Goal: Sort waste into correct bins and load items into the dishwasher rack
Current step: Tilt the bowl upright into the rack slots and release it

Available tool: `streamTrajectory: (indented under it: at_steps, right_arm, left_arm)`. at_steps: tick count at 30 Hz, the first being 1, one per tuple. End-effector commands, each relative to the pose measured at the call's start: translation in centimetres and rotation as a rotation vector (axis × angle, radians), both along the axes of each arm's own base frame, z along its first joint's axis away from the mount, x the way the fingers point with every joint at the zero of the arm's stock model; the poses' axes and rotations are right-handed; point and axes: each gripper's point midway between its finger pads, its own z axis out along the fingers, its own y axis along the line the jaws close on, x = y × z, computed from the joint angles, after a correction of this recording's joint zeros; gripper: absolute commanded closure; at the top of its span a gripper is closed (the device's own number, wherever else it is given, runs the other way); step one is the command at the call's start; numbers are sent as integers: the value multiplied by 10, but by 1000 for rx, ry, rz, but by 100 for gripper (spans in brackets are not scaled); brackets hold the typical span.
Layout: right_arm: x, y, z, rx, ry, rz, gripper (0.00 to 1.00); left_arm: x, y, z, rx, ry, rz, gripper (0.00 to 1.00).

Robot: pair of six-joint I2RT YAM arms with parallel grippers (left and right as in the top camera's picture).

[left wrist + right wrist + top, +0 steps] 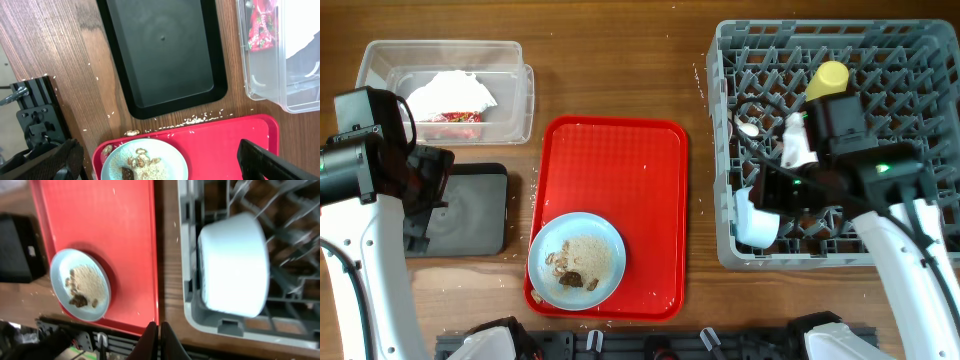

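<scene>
Loaded plate [545, 245] awaits emptying
Overhead: it holds scraps [585, 255] on the red tray [615, 160]. Left wrist: your left end effector [162, 162] gapes empty, plate between its fingers [270, 162], black tray [162, 55] beyond; tilt early and rice spills. Right wrist: right end effector [160, 340] closed, empty; bowl [232, 265] up-right.

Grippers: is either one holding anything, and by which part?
Nothing is held. The right gripper is shut, its fingers touching with nothing between them. The left gripper is wide open and empty.

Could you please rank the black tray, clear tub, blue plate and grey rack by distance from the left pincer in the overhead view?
From the left pincer:
1. Black tray, right beside it.
2. Clear tub, back left.
3. Blue plate, on red tray.
4. Grey rack, far right.
</scene>
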Motion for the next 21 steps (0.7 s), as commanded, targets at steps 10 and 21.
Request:
streamTrajectory:
  at_steps: [10, 21]
  right_arm:
    - [-6, -26, -78, -274, 255, -155, 96]
    - [-3, -51, -77, -410, 230, -254, 95]
  left_arm:
    - [-2, 3, 1, 14, -1, 23, 0]
    - [-2, 3, 1, 14, -1, 23, 0]
